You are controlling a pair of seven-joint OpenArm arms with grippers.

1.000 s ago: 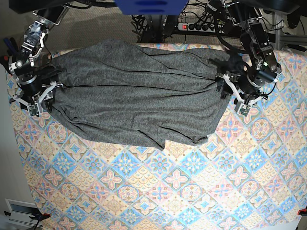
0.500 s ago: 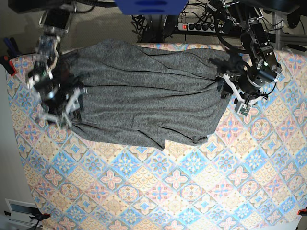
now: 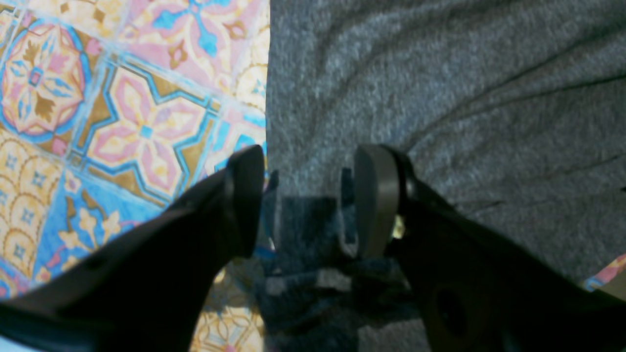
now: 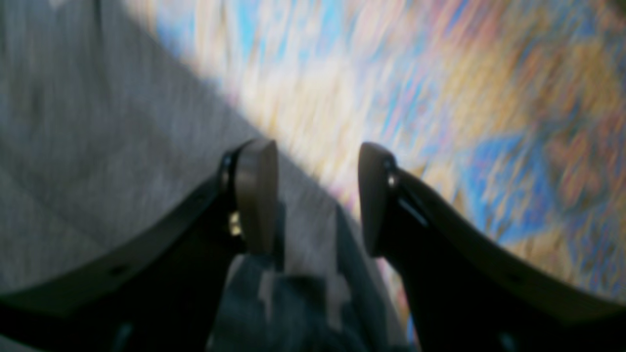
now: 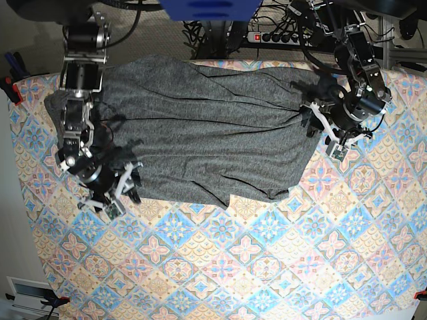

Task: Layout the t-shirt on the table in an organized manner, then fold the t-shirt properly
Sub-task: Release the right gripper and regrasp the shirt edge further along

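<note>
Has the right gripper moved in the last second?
Yes. The right gripper has moved down along the t-shirt edge to its lower corner, nearer the table's near side.

Beyond the far edge of the work surface, along the top of the base view, lies a strip of dull grey-brown floor. A black power strip with a red switch rests there at upper centre-right, amid a tangle of black cables. A blue flat panel juts in at top centre. A pale cream floor runs down the left edge, with a small white vented box in the lower left corner.
</note>
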